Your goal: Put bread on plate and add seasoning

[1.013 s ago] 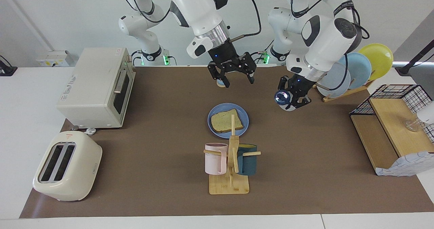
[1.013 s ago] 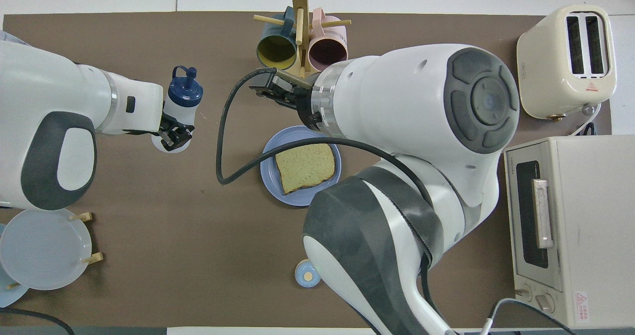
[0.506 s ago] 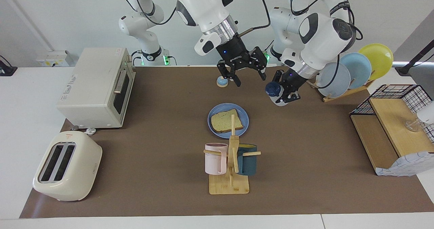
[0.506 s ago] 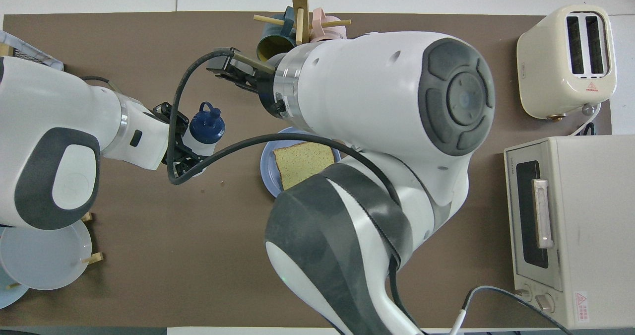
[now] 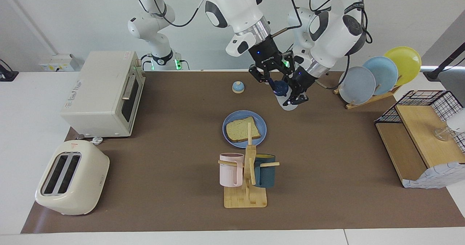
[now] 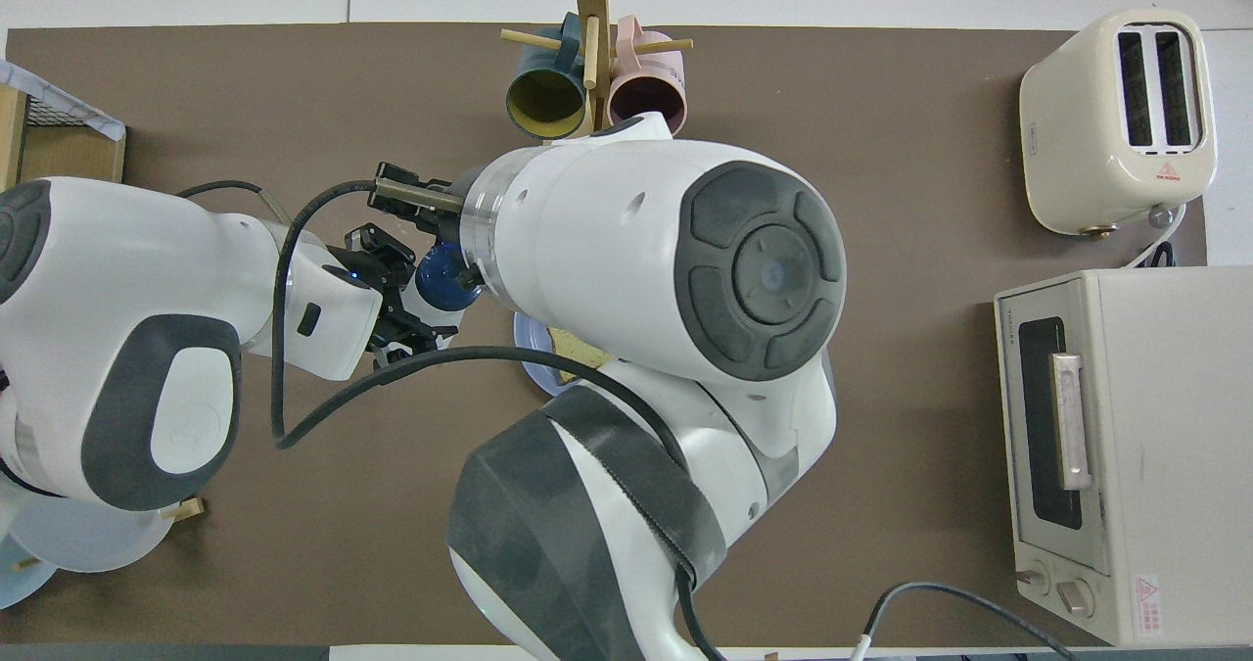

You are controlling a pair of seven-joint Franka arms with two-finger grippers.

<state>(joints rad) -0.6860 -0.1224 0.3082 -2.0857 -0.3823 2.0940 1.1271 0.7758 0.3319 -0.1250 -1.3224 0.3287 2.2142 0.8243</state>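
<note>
Above brown table (image 5: 327,165), both pincers raised around tilted seasoning (image 5: 284,94).

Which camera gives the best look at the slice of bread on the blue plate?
The facing view. There the bread lies whole on the plate, crossed only by the mug rack's post. In the overhead view the right arm covers nearly all of it; only a sliver of crust and plate rim shows.

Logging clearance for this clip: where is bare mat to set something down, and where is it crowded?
Free: the mat between the mug rack and the wooden shelf, and between the toaster and the rack. Crowded: the plate with the bread touches the rack's view; both grippers meet at the seasoning.
</note>
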